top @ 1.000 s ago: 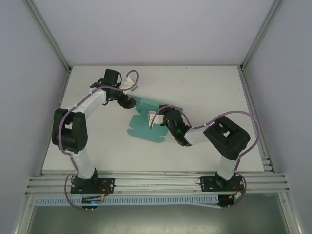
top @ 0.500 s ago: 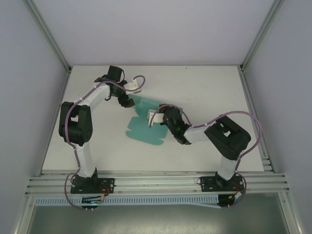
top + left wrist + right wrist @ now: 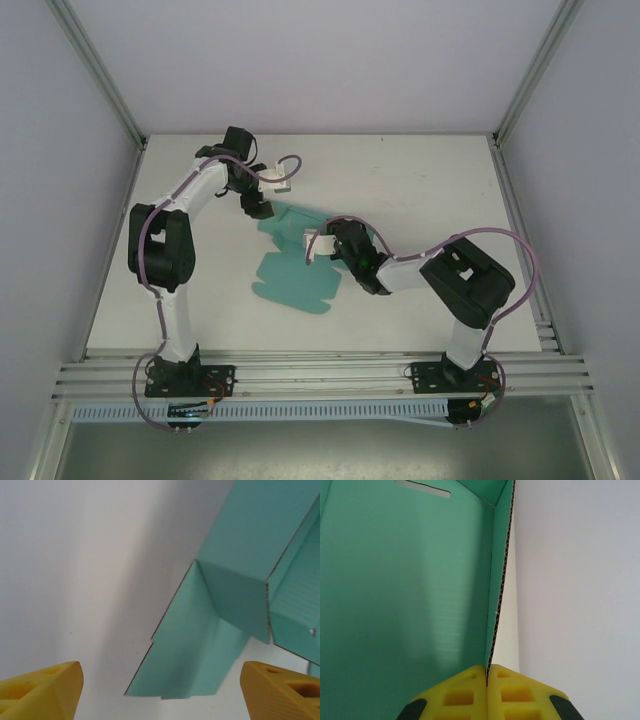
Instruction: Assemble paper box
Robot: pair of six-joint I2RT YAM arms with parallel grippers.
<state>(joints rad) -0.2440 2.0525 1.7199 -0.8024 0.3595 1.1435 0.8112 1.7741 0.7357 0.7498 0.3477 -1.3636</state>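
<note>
Your white table (image 3: 420, 180) holds the paper box (image 3: 290, 280) at its middle, a teal sheet lying partly folded. Your right gripper (image 3: 318, 243) pinches an upright wall on the sheet's right side. Your left gripper (image 3: 258, 208) is at the sheet's far left corner, its fingers (image 3: 42, 687) spread wide, a flap ahead of them.

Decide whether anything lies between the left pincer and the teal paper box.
Nothing visible does. The left pincer is open, and in its wrist view bare table leads up to the paper box's folded flap. The right pincer is shut on a raised wall of the box, away from that path.
</note>
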